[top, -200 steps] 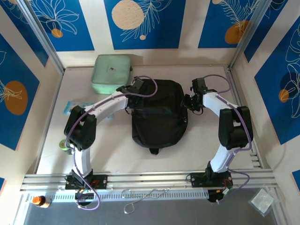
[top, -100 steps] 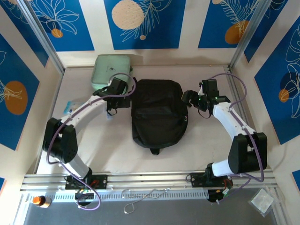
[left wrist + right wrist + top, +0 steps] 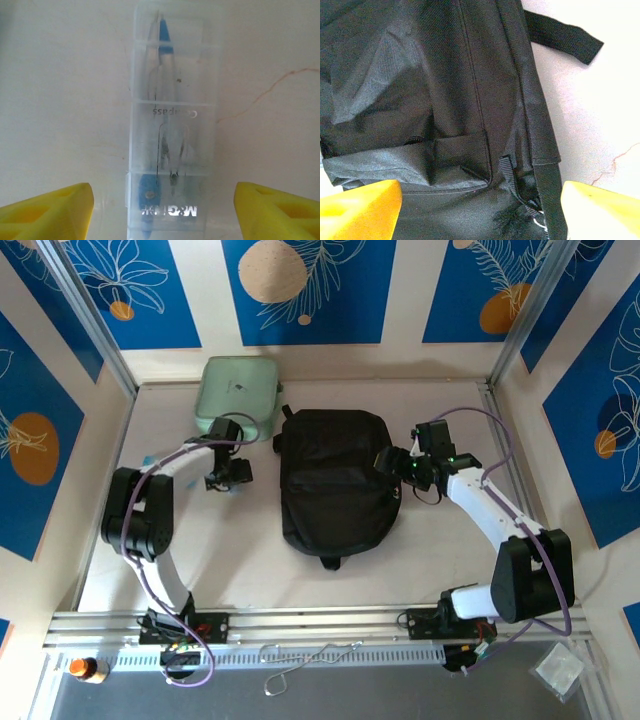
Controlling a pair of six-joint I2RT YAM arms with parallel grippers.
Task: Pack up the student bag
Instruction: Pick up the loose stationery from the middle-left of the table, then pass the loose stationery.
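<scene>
Backpack (image 3: 335, 480), frame centre: soft, limp, probably light; take by strap (image 3: 560, 35) | left gripper (image 3: 162, 212) wide open, empty | right gripper (image 3: 480, 210) wide open, empty

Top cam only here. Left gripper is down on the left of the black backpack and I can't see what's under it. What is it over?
Observer: The left wrist view shows a clear plastic compass case lying flat on the table, with a drawing compass with blue parts inside.
Operator: Is the gripper gripping it?
Observer: No. The left gripper is open. Its yellow fingertips flank the case, with a gap on each side.
Operator: And the right one?
Observer: The right gripper is open over the side of the black backpack. A black strap sticks out onto the table beside it.
</scene>
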